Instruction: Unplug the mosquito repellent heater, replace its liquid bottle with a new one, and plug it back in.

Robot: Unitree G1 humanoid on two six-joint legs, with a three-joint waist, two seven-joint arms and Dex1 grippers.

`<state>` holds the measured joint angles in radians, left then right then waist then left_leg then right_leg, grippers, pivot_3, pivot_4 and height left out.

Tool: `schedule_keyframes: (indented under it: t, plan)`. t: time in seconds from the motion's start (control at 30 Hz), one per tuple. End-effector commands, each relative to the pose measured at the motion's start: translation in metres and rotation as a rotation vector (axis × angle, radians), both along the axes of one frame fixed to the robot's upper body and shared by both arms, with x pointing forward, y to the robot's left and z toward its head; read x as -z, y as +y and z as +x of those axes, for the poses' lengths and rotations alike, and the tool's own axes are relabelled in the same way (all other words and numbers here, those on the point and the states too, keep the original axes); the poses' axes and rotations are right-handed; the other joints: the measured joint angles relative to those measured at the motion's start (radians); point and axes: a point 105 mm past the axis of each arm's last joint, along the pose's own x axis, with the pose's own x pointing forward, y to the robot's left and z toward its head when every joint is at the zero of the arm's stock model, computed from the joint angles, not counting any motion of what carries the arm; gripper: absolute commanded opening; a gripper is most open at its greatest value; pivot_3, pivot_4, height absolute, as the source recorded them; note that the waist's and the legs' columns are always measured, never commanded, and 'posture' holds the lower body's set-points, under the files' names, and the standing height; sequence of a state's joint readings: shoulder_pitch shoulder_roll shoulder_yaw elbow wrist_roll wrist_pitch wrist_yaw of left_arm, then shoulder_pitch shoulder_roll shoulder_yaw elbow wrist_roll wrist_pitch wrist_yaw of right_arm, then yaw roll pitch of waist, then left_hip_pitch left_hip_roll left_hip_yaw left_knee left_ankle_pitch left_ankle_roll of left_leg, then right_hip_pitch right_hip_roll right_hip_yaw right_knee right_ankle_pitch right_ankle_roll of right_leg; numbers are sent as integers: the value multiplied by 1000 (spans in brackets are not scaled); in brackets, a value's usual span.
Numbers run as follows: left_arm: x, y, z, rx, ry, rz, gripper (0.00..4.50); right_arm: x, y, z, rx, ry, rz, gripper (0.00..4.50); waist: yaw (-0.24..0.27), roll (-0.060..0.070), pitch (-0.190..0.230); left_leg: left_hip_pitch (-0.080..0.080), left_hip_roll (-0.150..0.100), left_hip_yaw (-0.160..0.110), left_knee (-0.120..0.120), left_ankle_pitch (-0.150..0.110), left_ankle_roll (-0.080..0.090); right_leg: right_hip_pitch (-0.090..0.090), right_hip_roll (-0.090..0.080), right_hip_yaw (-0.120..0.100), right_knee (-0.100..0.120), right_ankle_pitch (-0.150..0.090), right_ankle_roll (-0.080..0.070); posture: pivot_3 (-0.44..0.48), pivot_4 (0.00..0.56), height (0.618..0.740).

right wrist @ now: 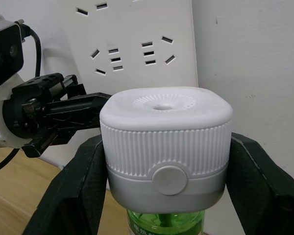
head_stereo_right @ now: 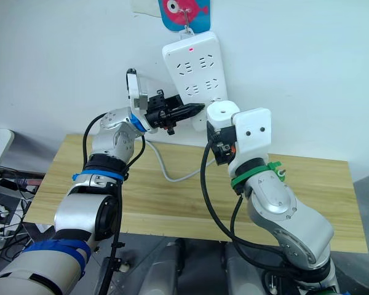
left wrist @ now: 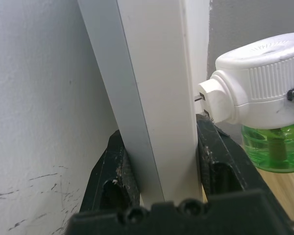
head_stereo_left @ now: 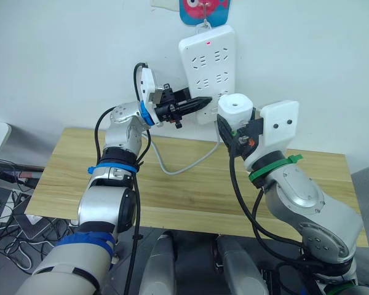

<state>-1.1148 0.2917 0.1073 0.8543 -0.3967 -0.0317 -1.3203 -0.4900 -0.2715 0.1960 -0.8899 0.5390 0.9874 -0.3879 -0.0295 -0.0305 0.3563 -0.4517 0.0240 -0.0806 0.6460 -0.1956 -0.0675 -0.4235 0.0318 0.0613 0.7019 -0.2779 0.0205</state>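
1. While the right claw [right wrist: 164, 196] pinches the heater [right wrist: 165, 147] between its two black fingers, one on each flank, the white unit sits upright with its vent hole facing up.
2. Under the heater's body hangs a green bottle [left wrist: 273, 149], screwed in, with a dark wick visible inside it.
3. At nine o'clock from the heater, the left claw [head_stereo_left: 200, 103] is clamped on the left edge of the power strip [head_stereo_left: 207, 67], one finger in front of it and one behind, steadying it against the wall.
4. From the left wrist, the heater's round plug end [left wrist: 216, 100] sits just beside the strip's face, prongs barely showing, so I judge it is at the sockets.
5. To do this well, keep the heater square to the strip, move straight along the prongs without twisting, and let the left claw hold the strip firm.
6. Below lies the wooden table [head_stereo_left: 190, 196].
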Motion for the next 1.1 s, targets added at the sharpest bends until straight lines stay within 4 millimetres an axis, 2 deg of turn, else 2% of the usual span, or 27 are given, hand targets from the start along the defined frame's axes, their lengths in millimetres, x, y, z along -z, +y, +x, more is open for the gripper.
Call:
schedule_keyframes:
  t: [0.03, 0.43, 0.73, 1.1]
  plan:
    - [-4, 1, -1, -6, -20, 1, 1315, -9, 4, -8, -22, -63, -9, 3043, 0, 0, 0, 0, 0, 0, 0, 0, 0, 0, 0, 0, 0, 0, 0, 60, 327, 740]
    - [-4, 1, -3, 4, -8, -8, 1315, -6, 3, 8, 49, -82, -3, 3043, 0, 0, 0, 1, 0, 0, 0, 0, 0, 0, 0, 0, 1, 0, 0, 68, 321, 740]
    - [-9, -1, -10, 55, 19, -28, 1315, 9, 7, 21, 35, -77, 17, 3043, -3, 0, 0, 4, 0, 0, 0, 2, 0, -1, 0, 1, 10, 0, 0, 83, 308, 740]
    - [-5, -3, -19, 87, 16, 5, 1315, 6, 10, 32, 9, -79, -11, 3043, -6, 0, -1, 6, 2, 1, -1, 3, -2, -2, 2, 1, 12, -1, -3, 89, 309, 740]
